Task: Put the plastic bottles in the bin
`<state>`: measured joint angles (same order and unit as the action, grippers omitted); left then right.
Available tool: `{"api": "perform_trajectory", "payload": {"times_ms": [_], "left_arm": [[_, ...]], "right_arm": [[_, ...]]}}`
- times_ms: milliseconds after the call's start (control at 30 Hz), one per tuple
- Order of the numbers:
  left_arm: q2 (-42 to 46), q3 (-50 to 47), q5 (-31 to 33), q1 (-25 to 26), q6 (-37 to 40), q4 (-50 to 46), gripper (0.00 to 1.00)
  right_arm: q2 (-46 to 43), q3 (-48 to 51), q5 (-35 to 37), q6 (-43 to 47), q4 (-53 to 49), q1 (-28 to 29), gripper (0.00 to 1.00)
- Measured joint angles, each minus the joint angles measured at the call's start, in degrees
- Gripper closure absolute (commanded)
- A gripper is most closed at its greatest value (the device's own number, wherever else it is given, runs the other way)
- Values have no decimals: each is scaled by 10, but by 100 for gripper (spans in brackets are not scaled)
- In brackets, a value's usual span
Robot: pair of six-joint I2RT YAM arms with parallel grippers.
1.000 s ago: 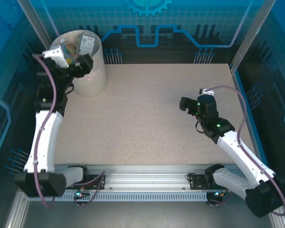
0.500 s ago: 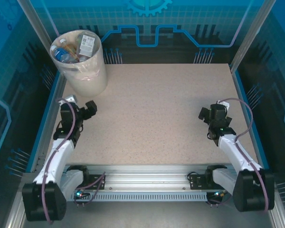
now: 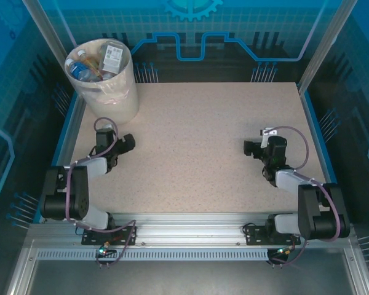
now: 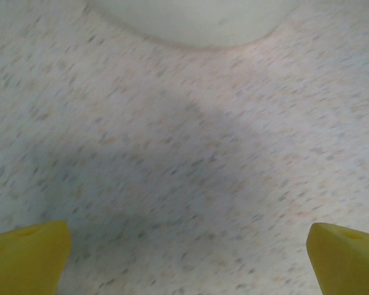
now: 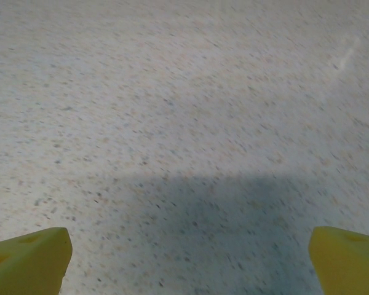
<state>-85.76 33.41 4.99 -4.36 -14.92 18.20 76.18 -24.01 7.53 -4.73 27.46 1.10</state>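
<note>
The overhead camera is looking steeply down from high over the near edge, taking in the whole tabletop from afar. Both wrist cameras are sitting close over that speckled surface, tilting forward; the left one is also catching the foot of the bin, sharing it with the overhead view.

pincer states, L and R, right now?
Left pincer: open, holding nothing.
Right pincer: open, holding nothing.
</note>
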Motion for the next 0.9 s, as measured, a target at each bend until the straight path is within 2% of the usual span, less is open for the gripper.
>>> {"api": "perform_trajectory", "payload": {"times_ms": [133, 267, 533, 900], "left_arm": [[27, -26, -11, 20, 38, 55, 1], [56, -83, 9, 63, 95, 144, 1], [-28, -153, 43, 54, 121, 335, 1], [-28, -149, 73, 46, 120, 367, 1]], "right_arm": [[48, -1, -32, 27, 66, 8, 0], [93, 2, -38, 46, 111, 30, 0], [96, 2, -19, 46, 142, 29, 0], [96, 2, -17, 46, 143, 29, 0]]}}
